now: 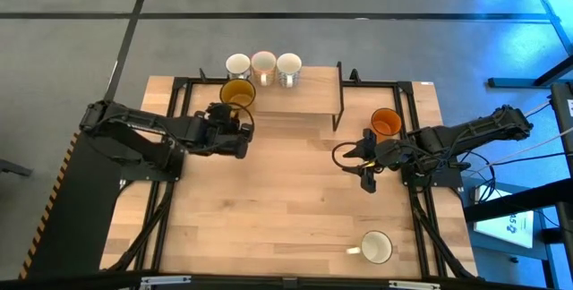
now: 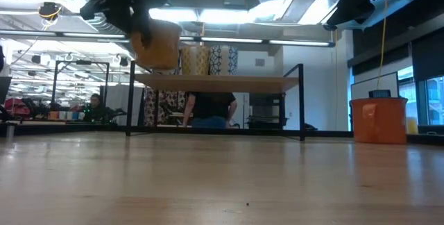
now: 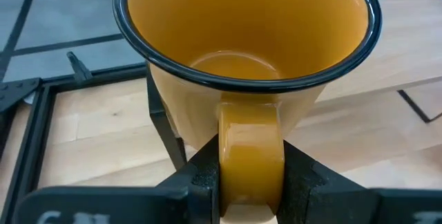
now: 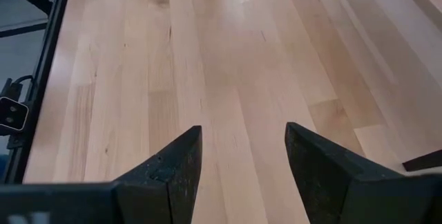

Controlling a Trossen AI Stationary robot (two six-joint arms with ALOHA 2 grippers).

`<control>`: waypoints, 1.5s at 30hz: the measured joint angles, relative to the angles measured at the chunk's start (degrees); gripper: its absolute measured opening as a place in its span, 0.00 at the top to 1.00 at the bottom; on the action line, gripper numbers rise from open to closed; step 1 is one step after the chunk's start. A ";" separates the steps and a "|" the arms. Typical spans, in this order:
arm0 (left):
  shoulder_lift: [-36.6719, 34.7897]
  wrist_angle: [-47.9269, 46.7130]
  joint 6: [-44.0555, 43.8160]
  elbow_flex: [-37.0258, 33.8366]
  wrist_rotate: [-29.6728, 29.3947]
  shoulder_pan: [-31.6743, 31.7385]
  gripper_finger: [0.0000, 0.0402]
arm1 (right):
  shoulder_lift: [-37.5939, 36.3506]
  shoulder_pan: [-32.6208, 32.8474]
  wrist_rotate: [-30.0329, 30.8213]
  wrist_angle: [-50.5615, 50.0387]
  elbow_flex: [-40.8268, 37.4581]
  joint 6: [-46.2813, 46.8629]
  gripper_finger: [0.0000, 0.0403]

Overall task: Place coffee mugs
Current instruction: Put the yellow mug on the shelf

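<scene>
An amber-yellow mug (image 1: 238, 93) with a dark rim is held up by my left gripper (image 1: 236, 115) at the left end of a raised wooden shelf (image 1: 304, 102). In the low view the amber mug (image 2: 158, 44) hangs just above shelf height. Three pale mugs (image 1: 263, 63) stand in a row on the shelf's far side. An orange mug (image 1: 386, 122) stands on the table at the right. A white mug (image 1: 376, 247) stands near the near edge. My right gripper (image 1: 363, 167) is open over bare wood beside the orange mug. My left gripper (image 3: 250, 175) pinches the amber mug's side handle (image 3: 250, 137) between its two fingers (image 3: 200, 175). The fingers slant down toward the table's far side. The mug is upright, mouth up, and lifted clear of the table.
The shelf stands on a black metal frame (image 1: 340, 93) at the table's far side, with free board to the right of the pale mugs. A black frame rail (image 1: 161, 209) runs along the table's sides. A person (image 2: 208, 110) is behind the table.
</scene>
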 joint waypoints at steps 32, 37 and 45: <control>2.04 0.47 -0.32 -0.04 0.90 5.69 0.77 | -0.02 0.00 0.44 0.11 0.02 -0.02 0.52; 2.04 0.47 -0.07 -0.04 1.15 5.85 0.77 | -0.02 0.00 0.44 0.07 0.02 -0.02 0.52; 2.04 0.38 1.34 -0.04 1.15 5.85 0.77 | -0.02 0.00 0.44 0.05 0.02 -0.02 0.52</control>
